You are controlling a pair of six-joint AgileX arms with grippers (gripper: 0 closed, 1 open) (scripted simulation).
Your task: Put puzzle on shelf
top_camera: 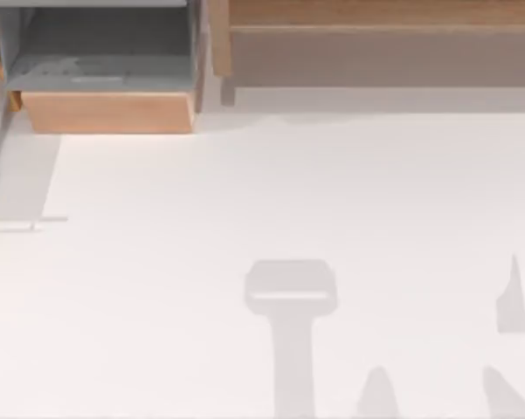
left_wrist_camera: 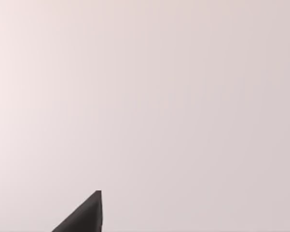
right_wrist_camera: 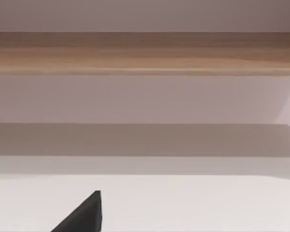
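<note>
The shelf is a long light-brown wooden ledge along the back right of the table. It also runs straight across the right wrist view, with a shaded wall below it. The puzzle is out of view. A dark part of my left gripper hangs over plain white surface. A dark part of my right gripper hangs over the white table in front of the shelf.
A grey-lined box with a wooden front stands at the back left. On the white table, grey arm shadows lie in the near middle and near right.
</note>
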